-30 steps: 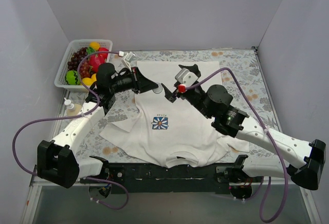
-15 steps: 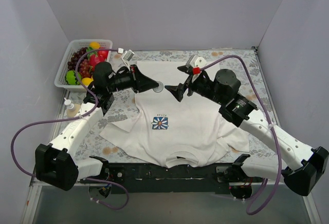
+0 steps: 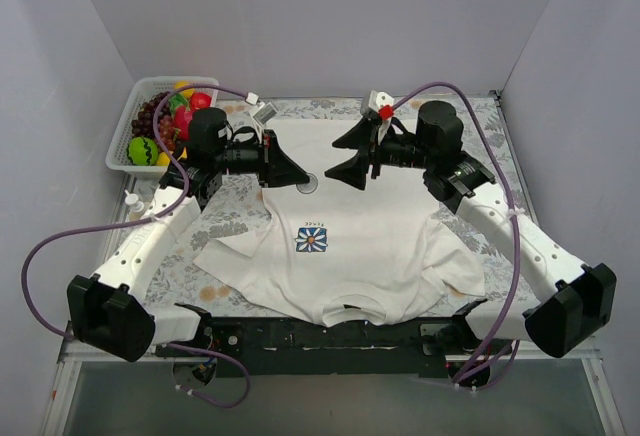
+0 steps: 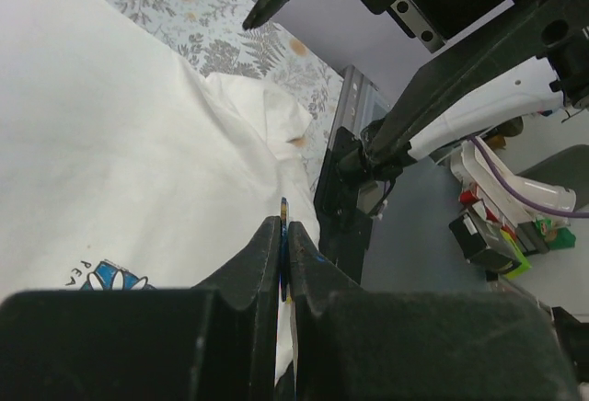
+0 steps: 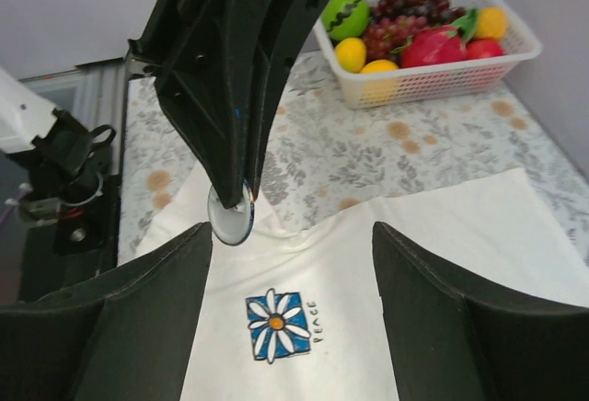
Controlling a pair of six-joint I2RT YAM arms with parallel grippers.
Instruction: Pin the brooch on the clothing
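Observation:
The white T-shirt (image 3: 370, 246) lies flat on the table, its blue-and-white flower print (image 3: 312, 240) at the chest and the neck toward the near edge. My left gripper (image 3: 298, 178) is shut on the brooch (image 3: 307, 184) and holds it above the shirt's far part. In the right wrist view the brooch (image 5: 230, 217) shows its pale back and a blue rim, above the print (image 5: 276, 326). In the left wrist view the brooch (image 4: 284, 210) sits edge-on between my left gripper's (image 4: 282, 226) jaws. My right gripper (image 3: 347, 158) is open and empty, facing the brooch from the right, apart from it; it also shows in the right wrist view (image 5: 290, 235).
A white basket (image 3: 130, 126) of toy fruit stands at the far left and also shows in the right wrist view (image 5: 433, 79). A small white bottle (image 3: 131, 204) stands left of the shirt. The table has a floral cloth (image 3: 470, 146), and walls close it in at the back and sides.
My right gripper has closed a little but is still open. My left gripper has kept the brooch and shifted slightly.

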